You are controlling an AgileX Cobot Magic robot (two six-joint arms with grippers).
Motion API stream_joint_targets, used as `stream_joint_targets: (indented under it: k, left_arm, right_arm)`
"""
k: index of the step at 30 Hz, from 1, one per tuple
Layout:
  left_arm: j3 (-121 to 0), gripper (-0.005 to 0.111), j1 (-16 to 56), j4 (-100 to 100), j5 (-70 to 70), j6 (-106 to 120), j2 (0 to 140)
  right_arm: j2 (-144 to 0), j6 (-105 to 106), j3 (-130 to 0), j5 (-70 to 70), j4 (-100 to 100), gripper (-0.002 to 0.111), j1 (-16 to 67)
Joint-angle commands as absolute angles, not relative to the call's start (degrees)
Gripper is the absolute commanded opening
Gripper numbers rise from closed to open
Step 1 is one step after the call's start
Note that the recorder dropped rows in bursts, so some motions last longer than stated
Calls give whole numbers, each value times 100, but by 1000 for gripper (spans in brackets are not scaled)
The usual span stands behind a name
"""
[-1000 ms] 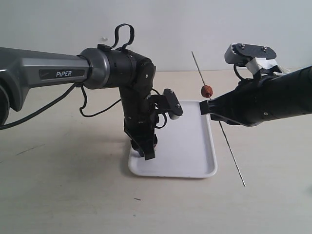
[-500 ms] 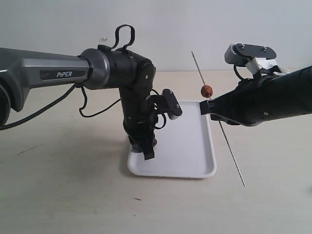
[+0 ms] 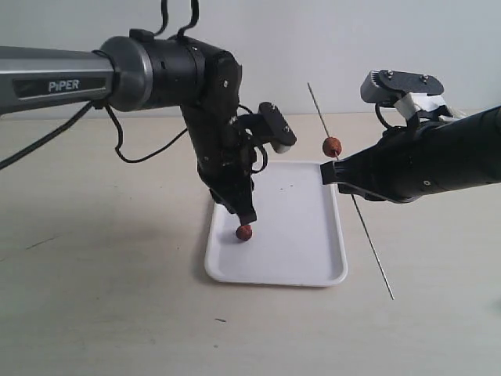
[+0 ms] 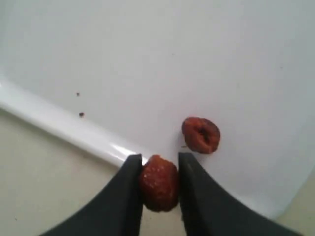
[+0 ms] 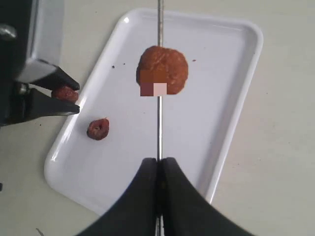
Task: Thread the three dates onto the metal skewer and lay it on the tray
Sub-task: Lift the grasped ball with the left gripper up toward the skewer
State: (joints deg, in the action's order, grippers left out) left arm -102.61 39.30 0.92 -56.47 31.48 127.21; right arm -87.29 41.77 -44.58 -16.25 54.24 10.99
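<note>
The white tray [image 3: 297,251] lies in the middle of the table. My left gripper [image 3: 246,225] hangs just above the tray's near-left part, shut on one date [image 4: 158,182]. A second date [image 4: 201,134] lies loose on the tray [image 4: 59,125] beside it, also seen from the right wrist as the loose date [image 5: 98,129]. My right gripper [image 3: 337,171] is shut on the metal skewer [image 3: 368,243], held slanted over the tray's right rim. The third date [image 3: 333,146] is threaded on the skewer's upper part. In the right wrist view the gripper [image 5: 158,162] pinches the rod [image 5: 159,128] below that date [image 5: 162,71].
The light wooden table [image 3: 102,313] runs all round the tray. The left arm's black cable [image 3: 141,157] loops behind it. A pale wall stands at the back.
My left arm has risen and swung slightly back, lifting a date off the tray surface in its fingers. The right arm and skewer have not moved.
</note>
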Motion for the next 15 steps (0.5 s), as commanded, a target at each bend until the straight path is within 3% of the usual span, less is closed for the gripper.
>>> stream_joint_targets:
  k: [1, 15]
  left_arm:
    - [-10257, 26, 3875, -534, -5502, 3082, 12447]
    - [-10257, 26, 2597, -5098, -5482, 3139, 12319]
  right_arm:
    - [-8721, 4229, -4493, -1707, 5369, 0, 1070]
    - [-8724, 4203, -4319, -1969, 5360, 0, 1070]
